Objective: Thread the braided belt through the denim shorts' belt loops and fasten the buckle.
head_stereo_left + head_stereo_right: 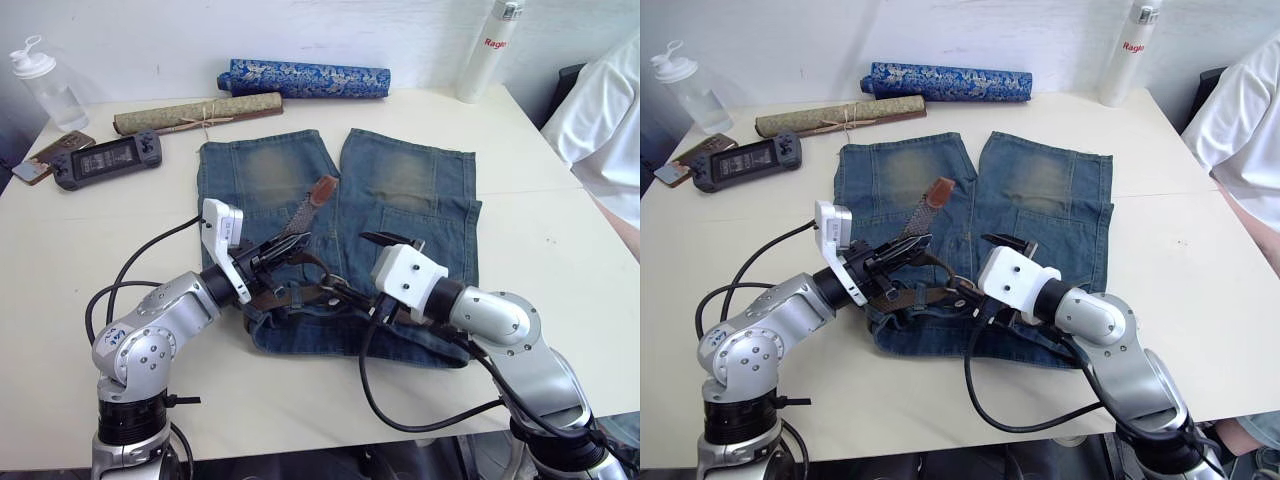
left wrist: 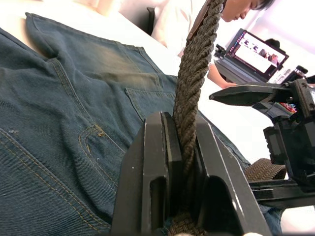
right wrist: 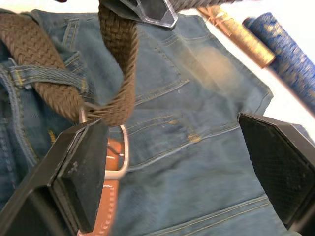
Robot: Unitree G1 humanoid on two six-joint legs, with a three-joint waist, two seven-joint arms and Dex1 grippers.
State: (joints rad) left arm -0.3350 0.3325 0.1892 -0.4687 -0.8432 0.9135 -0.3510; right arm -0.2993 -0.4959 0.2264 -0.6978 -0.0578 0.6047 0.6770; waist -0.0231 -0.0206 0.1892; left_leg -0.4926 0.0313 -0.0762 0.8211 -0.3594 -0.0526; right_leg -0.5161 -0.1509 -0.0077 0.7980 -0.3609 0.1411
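Shorts of blue denim, the denim shorts [image 1: 335, 220], lie flat on the bench [image 1: 560, 250] in the head views with the waistband nearest the robot, and the braided belt [image 1: 300, 215] runs along that waistband, its tan tip slanting up over the left leg from the left tool [image 1: 268, 250]. The left wrist view shows that tool clenched on the braided belt. In the right wrist view the right tool [image 3: 192, 162] stands released above the denim, one finger beside the buckle [image 3: 120, 152].
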